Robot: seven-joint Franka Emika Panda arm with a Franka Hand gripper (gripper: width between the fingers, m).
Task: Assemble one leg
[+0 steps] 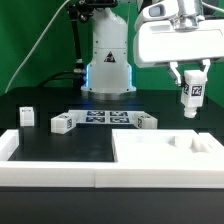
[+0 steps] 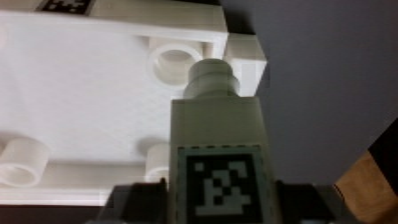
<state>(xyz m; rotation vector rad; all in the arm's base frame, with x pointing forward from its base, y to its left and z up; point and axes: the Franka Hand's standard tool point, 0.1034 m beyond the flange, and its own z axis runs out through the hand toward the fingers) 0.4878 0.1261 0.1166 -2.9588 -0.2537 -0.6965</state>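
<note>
Your arm point(image 1: 175, 42) hangs at two o'clock in the exterior view, gripper point(image 1: 192, 80) pointing down at a tilt and clamped on the leg point(image 1: 193, 95).

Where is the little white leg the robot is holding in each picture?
Exterior view: the leg hangs in the gripper, toward the exterior view's right, above the white panel.
Wrist view: the leg fills the centre, its tag facing the camera.
Shared landmark: the white panel with its pockets, below the leg.
</note>
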